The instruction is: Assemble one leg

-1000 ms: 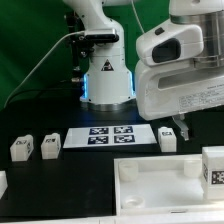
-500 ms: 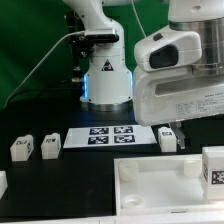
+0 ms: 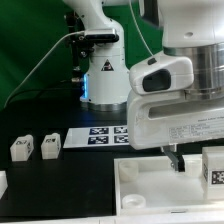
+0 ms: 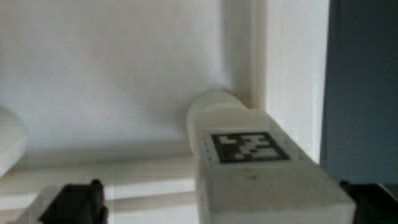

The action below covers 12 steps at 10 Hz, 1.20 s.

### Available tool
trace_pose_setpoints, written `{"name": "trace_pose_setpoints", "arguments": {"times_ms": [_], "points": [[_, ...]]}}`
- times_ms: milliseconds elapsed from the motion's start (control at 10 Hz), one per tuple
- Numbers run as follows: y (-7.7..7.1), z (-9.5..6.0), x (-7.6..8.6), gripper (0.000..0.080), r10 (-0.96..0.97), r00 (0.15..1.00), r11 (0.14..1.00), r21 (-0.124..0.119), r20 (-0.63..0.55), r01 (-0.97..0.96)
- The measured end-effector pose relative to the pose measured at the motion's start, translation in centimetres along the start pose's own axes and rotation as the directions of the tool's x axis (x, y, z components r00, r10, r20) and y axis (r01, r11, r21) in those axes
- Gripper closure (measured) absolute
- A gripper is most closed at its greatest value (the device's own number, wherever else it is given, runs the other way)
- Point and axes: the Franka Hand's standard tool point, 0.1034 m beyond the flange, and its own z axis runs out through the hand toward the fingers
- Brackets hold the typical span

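In the wrist view a white leg (image 4: 254, 165) with a black-and-white tag on its upper face lies between my gripper's (image 4: 217, 203) two dark fingertips (image 4: 73, 201), which stand wide apart without touching it. The gripper is open and holds nothing. Behind the leg is the white panel (image 4: 107, 90). In the exterior view my gripper (image 3: 179, 160) hangs low over the far right part of the panel (image 3: 150, 186), beside a tagged leg (image 3: 213, 166). Two more legs (image 3: 21, 149) (image 3: 50, 144) stand at the exterior view's left.
The marker board (image 3: 100, 136) lies behind the panel, partly covered by my hand. The robot's base (image 3: 105, 80) stands at the back. Another white part (image 3: 3, 183) shows at the left edge.
My hand has come down and toward the exterior view's left, nearer the panel. It now hides the leg that stood by the marker board's right end. The other parts have not moved.
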Motion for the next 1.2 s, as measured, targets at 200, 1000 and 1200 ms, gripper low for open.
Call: {"name": "trace_pose_setpoints", "arguments": {"times_ms": [200,1000,1200], "points": [[-0.35,0.08,-0.06,0.0151,0.007,1.000,1.000,0.003,0.002,-0.007],[-0.25,0.11,-0.08,0.0509,0.036,0.999,0.999,0.003,0.003,-0.036],[-0.39,0.18,-0.03,0.0509,0.217,0.976,0.976,0.007,-0.001,-0.217]]}}
